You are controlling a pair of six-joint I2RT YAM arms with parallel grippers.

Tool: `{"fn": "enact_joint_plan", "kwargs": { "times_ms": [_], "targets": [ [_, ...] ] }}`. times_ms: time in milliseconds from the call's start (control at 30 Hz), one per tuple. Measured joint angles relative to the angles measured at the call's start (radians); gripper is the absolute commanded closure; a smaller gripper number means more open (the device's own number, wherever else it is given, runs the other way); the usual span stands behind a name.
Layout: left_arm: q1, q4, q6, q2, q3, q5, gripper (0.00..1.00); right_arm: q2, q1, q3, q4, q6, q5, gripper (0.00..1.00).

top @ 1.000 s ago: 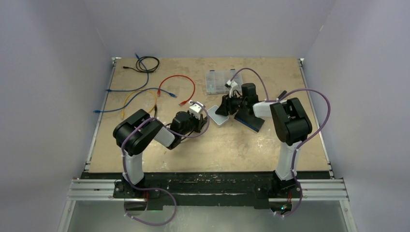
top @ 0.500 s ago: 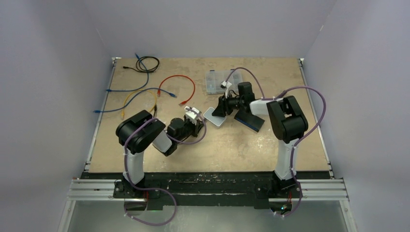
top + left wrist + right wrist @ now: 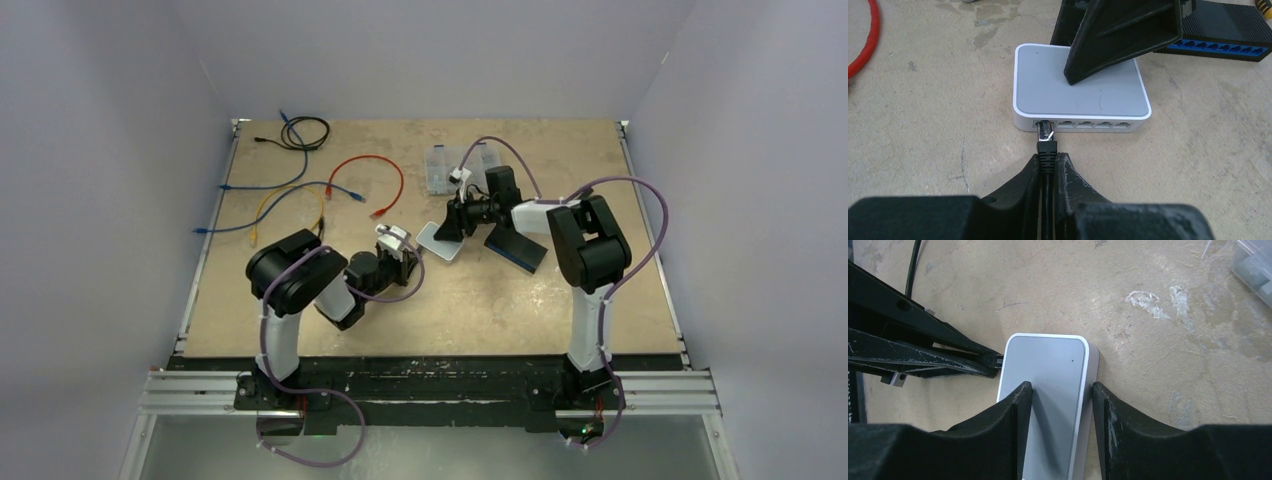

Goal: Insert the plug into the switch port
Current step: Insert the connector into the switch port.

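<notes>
Black plug at white switch edge

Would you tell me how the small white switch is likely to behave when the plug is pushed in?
The switch looks small, smooth plastic, so probably light and apt to slide. The right tool, resting on its top, should steady it. Its low, flat shape makes tipping unlikely.

Tan desk w/ white switch + black switch mid-frame, clear box above them, loose cables upper left.
</notes>
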Motion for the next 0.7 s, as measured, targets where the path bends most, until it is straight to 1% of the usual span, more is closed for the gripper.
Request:
{"fn": "enact_joint_plan", "kwargs": {
  "times_ms": [167,300,433,567,700],
  "targets": [
    [-0.043,0.002,0.002,0.0,0.0,-0.099,1.0,0.013,0.001,0.021,-0.017,-0.02,-0.018,0.52],
    [-0.061,0.034,0.01,0.019,0.0,-0.142,1.0,0.013,0.001,0.029,-0.031,-0.041,-0.026,0.52],
    [-0.063,0.082,0.019,0.047,0.0,-0.156,1.0,0.029,0.001,0.054,-0.049,-0.061,-0.036,0.52],
    [-0.062,0.088,0.037,0.05,0.0,-0.155,1.0,0.047,0.001,0.087,-0.087,-0.092,-0.054,0.52],
    [-0.038,0.088,0.045,0.05,0.0,-0.122,1.0,0.056,0.005,0.109,-0.116,-0.121,-0.056,0.51]
  ]
}}
